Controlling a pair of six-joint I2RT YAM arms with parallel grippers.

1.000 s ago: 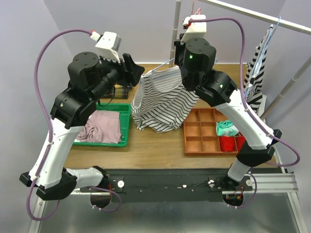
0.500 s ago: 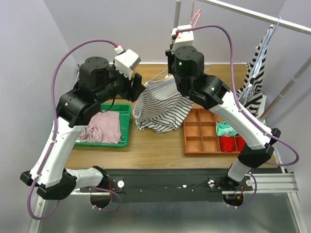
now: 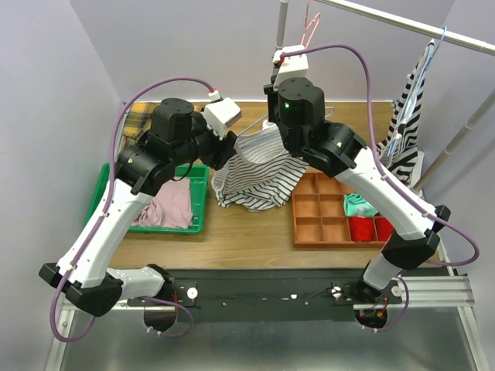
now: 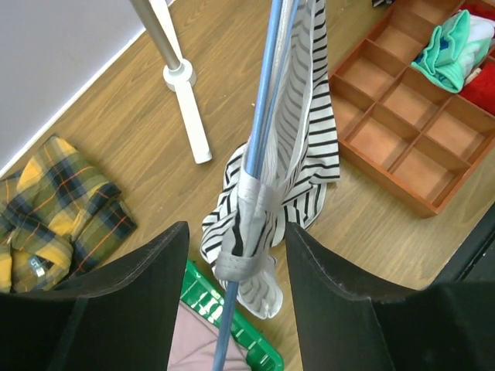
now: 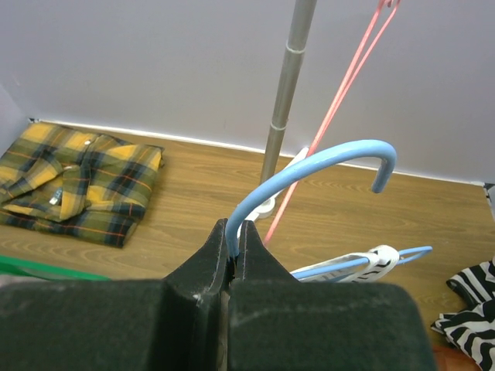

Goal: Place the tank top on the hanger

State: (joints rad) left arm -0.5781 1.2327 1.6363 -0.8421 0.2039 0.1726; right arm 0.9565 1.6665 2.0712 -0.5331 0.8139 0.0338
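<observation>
The tank top hangs bunched between the two arms, its lower part resting on the wood table. My right gripper is shut on the stem of the light-blue hanger, just below its hook. One hanger arm runs down through a shoulder strap of the tank top. My left gripper is open; its jaws stand on either side of the hanger arm and the bunched strap, not touching them. In the top view the left gripper is at the tank top's left edge.
A green tray with pink cloth is at the left. A brown compartment box holds teal and red cloth. A yellow plaid shirt lies at the back left. A rack pole, a pink hanger and a bold-striped garment are behind.
My left arm has moved down, bringing its open jaws around the hanger arm and strap. My right arm has shifted slightly left with the hanger; the tank top bunched up more.
</observation>
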